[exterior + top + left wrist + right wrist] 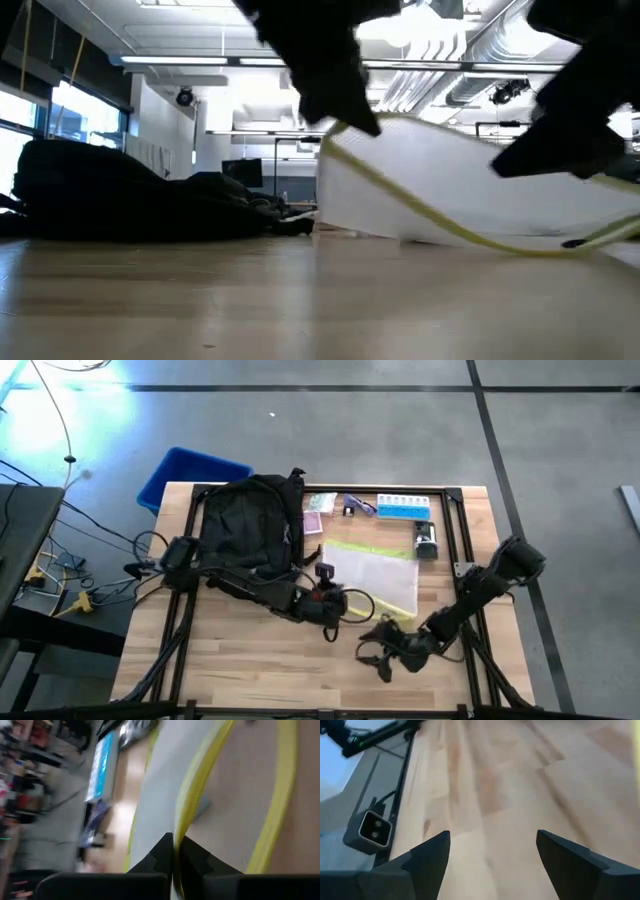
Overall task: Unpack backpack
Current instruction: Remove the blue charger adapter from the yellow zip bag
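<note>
The black backpack [250, 520] lies on its side at the table's far left, also seen in the low view [120, 195]. To its right lies a clear pouch with a yellow edge [378, 572]. My left gripper [335, 603] is shut on that pouch at its near left corner. In the low view the pouch [450, 180] rises at that corner. My right gripper [385, 655] stands open over bare wood near the table's front, right of the middle; nothing shows between its fingers [430, 852]. My left gripper pinches the pouch's yellow edge [181, 822] between its two shut fingers, near the near left corner. The fingers come slanting down from the table's left. That corner [345, 140] is lifted, the yellow edge sags away from it, and the pouch's far part rests on the table.
A blue bin [185, 475] stands off the table's far left corner. Along the far edge lie a blue pill organizer [405, 507], a small card box [315, 525], a small blue item [355, 507] and a dark object [426, 542]. Bare wood [260, 660] fills the near left.
</note>
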Robot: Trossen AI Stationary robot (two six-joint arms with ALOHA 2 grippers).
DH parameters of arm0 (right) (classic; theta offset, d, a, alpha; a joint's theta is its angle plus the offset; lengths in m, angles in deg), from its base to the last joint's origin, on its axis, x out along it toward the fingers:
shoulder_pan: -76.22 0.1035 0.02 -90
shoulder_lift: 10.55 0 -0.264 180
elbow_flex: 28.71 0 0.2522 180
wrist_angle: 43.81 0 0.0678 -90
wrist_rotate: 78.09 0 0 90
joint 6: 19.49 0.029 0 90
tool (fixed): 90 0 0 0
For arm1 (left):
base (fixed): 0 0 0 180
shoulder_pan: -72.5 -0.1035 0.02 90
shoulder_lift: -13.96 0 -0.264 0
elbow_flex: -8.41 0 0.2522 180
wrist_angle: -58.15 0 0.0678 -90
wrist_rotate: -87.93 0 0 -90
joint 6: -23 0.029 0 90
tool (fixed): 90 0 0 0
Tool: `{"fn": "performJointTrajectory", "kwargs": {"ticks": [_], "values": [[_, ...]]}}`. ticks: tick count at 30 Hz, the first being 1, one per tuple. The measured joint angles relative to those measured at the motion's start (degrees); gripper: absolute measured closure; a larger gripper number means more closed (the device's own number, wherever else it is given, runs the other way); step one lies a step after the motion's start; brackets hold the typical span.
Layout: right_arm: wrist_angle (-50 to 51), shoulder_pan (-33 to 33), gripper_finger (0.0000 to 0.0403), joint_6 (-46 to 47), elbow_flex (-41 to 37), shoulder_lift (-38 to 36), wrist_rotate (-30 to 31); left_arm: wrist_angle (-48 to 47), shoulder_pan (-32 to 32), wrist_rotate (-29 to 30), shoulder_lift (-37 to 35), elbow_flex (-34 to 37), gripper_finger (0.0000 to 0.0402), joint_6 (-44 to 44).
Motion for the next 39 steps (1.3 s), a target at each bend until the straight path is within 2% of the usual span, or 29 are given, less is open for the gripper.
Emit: {"fn": "performJointTrajectory", "kwargs": {"ticks": [3,5,8,11,14,16,21,27,33,35,39], "values": [[7.45,-2.11,0.0136,-1.87,5.24,1.64,-0.04,-0.14,1.15,-6.48,-0.63,-0.06,0.0401,-4.95],[14.87,-3.30,0.0142,-1.87,8.83,1.62,0.52,-0.66,1.46,-8.06,-0.44,0.00,0.0401,-5.84],[25.02,-3.85,0.0149,-0.13,12.96,1.62,6.74,-0.86,1.45,-9.32,0.60,0.04,0.0401,-6.20],[34.00,-4.60,0.0153,5.76,14.43,1.60,11.63,-0.82,1.46,-11.03,1.06,0.11,0.0401,-6.29],[41.23,-6.13,0.0160,12.13,14.20,1.60,10.85,-0.14,1.50,-11.67,1.04,0.11,0.0401,-5.35],[43.98,-7.26,0.0166,12.41,13.76,1.60,8.88,0.06,1.65,-11.97,1.04,0.11,0.0401,-4.37],[44.05,-10.28,0.0188,3.07,13.70,1.58,6.49,2.32,1.99,-13.48,1.04,0.11,0.0401,-3.42],[45.51,-16.18,0.0194,1.84,13.70,1.54,8.11,2.00,2.58,-14.98,1.04,0.11,0.0401,-3.98],[42.91,-23.50,0.0142,-5.02,13.70,1.51,1.84,1.78,4.08,-16.37,1.04,0.11,0.0401,-4.02],[39.81,-25.18,0.0117,-9.22,13.70,1.51,-0.02,1.47,4.64,-16.37,1.04,0.11,0.0401,-4.03],[31.10,-27.04,0.0080,-17.96,13.68,1.51,-7.77,-0.95,6.04,-16.32,1.04,0.11,0.0402,-5.40]]}}
